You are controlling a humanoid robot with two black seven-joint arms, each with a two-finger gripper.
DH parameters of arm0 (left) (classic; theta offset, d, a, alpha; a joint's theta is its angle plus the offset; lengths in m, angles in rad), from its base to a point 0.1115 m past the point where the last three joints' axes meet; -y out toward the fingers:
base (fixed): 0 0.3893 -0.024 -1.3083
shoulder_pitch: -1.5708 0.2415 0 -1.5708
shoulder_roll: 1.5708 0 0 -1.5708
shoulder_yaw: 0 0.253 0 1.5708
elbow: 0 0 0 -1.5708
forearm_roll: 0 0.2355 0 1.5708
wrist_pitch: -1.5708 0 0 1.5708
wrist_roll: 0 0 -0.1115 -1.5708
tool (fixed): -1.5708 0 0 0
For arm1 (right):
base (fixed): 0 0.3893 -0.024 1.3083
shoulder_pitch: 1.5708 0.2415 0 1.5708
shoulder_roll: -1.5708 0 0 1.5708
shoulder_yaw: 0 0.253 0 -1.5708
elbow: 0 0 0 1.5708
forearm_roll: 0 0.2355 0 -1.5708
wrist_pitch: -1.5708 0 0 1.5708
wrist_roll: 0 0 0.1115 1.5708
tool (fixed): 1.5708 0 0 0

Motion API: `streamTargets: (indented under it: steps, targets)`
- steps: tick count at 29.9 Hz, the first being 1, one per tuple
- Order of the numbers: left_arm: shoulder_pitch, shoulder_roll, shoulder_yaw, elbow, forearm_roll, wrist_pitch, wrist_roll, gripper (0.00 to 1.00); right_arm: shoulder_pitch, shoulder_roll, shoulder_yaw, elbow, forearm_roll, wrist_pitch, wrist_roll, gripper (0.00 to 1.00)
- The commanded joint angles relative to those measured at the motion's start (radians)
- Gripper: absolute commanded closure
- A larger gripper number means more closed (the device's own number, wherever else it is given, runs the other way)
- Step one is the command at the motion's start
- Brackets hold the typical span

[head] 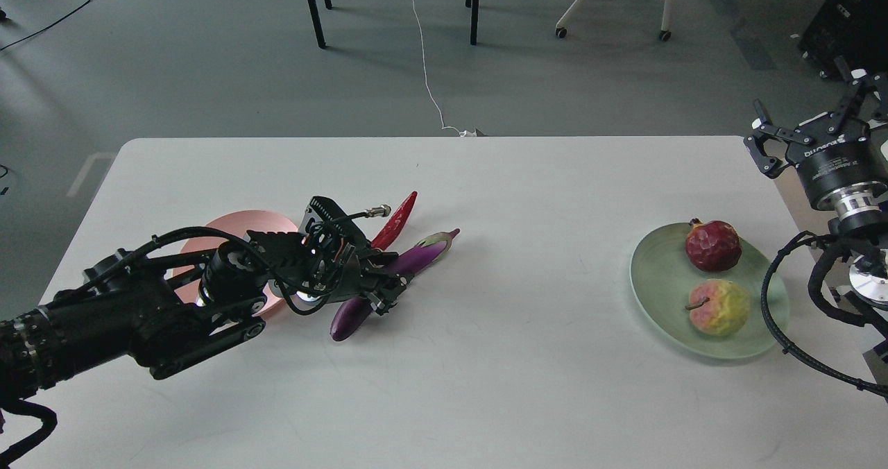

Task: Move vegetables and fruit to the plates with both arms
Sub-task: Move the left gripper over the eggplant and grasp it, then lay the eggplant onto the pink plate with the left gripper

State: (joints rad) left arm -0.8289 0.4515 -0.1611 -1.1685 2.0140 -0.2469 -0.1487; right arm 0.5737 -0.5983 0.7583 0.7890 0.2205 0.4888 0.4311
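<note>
My left gripper (383, 290) is shut on the middle of the purple eggplant (424, 252), which lies slanted on the white table (499, 358); its cap points up and right, and its dark end is near the table. The red chili pepper (397, 220) lies just behind it. The pink plate (239, 223) is left of them, mostly hidden by my left arm. The pale green plate (694, 344) at the right holds the pomegranate (713, 245) and the yellow-pink fruit (720, 307). My right gripper (813, 116) is open and empty, raised off the table's right edge.
Black cable loops (784, 316) from my right arm hang over the green plate's right rim. Beyond the table's far edge are chair legs (476, 7), a white floor cable (427, 73) and a wheeled chair base (610, 11).
</note>
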Motion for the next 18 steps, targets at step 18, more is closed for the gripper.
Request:
streamTargets:
  steps: [18]
  targets:
    - [0.096,0.538,-0.052,-0.12,-0.406,0.024,-0.026,0.81,0.005,0.029,-0.005,0.007,-0.001,0.0,0.0,0.01]
